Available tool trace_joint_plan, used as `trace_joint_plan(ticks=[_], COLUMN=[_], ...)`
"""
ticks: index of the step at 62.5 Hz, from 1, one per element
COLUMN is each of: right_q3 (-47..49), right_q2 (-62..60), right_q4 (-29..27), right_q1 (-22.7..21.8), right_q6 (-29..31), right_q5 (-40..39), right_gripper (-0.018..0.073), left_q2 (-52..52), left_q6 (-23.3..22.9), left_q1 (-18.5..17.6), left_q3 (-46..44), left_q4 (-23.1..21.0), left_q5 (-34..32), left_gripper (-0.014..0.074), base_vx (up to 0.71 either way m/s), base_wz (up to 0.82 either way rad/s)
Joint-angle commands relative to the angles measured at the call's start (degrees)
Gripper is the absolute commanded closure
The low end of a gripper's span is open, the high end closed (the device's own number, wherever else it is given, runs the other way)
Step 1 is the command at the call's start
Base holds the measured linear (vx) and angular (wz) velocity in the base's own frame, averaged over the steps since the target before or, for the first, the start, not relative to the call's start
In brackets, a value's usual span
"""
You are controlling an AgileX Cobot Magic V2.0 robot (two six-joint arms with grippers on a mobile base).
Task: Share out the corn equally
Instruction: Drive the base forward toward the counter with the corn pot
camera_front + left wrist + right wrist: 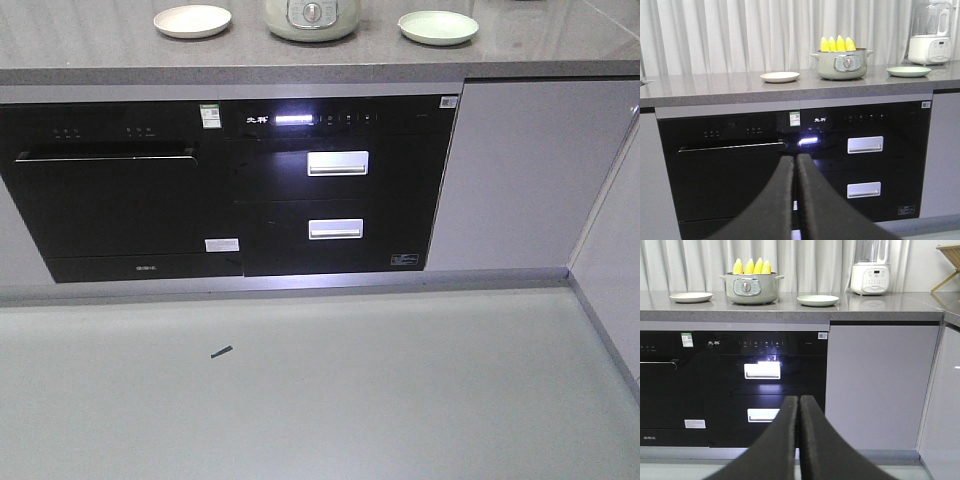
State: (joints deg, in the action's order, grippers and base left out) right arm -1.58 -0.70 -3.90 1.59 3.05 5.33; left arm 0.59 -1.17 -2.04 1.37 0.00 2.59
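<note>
Left end effector: fingers pressed together, nothing held. Right end effector: likewise closed, empty. Both sit low and well short of the pot. On the worktop: cream plate left of pot, green plate right of pot. Corn: four cobs upright in pot, tips up. Likely stiff, fairly heavy, maybe slick. Tapered tips would slip; grip across the thicker body just above pot rim.

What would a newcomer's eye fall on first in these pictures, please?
The bright yellow corn stands out first, upright in the pale green pot on the grey counter, between a cream plate and a green plate. Below glows a lit strip on the black appliance front.
</note>
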Motion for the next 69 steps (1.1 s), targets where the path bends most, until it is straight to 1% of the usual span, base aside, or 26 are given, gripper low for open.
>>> trace_joint_plan(ticks=[1,69], right_q3=[-0.6,-0.6], right_q2=[-0.2,-0.2], right_q4=[0.2,0.2], right_q1=[0.1,0.1], right_q6=[0.1,0.1], right_q5=[-4.3,-4.3], right_gripper=[0.0563,0.0563], left_q2=[1.0,1.0], left_q6=[-0.6,-0.6], left_q1=[0.1,0.1], left_q3=[0.8,0.8], left_q4=[-0.4,-0.4], left_q5=[-4.5,-4.5], left_gripper=[0.0603,0.0603], base_vx=[0.16,0.13], base_wz=[-0.01,0.0])
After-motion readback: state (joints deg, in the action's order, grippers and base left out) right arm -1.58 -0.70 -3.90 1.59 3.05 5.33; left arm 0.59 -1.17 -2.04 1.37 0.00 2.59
